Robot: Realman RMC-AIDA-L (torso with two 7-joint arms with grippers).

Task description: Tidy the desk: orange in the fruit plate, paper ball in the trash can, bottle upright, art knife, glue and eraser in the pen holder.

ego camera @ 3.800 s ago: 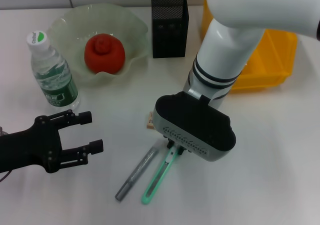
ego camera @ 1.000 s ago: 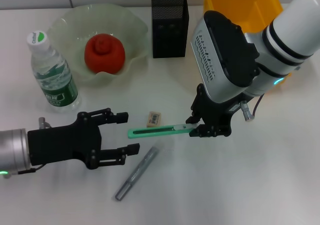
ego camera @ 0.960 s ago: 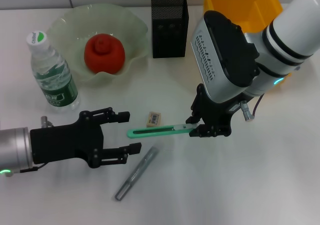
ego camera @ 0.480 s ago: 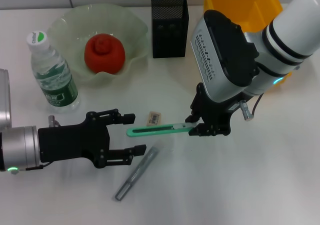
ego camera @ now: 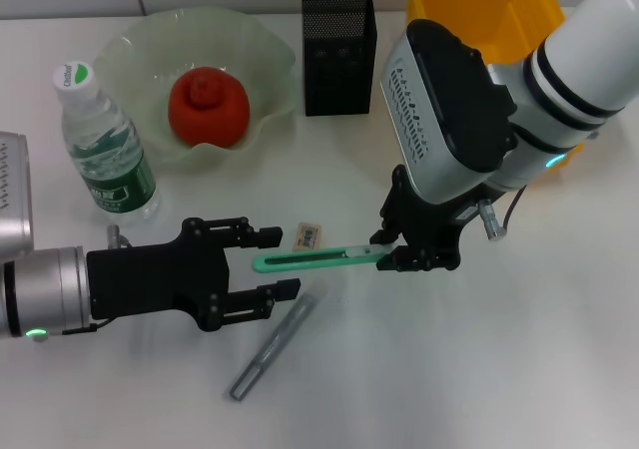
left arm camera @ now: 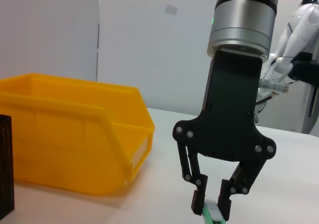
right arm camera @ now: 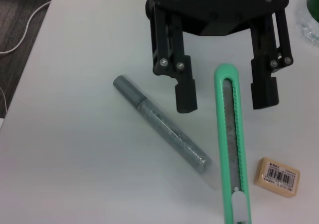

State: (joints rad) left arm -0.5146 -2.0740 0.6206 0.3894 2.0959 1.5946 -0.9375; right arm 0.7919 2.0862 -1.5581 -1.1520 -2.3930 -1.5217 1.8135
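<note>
My right gripper is clenched on one end of the art knife, holding it level above the desk in front of the pen holder. My left gripper has its fingers spread wide at the knife's free end, one finger on each side and not touching it; this looks like a hand-over about to happen.

The orange already sits in the fruit plate, left of the pen holder, and the bottle stands upright further left. I see no paper ball anywhere, so I judge that part done. Left to do: the knife, the eraser and the glue, both lying on the desk nearer me than the pen holder, must all go inside it.
</note>
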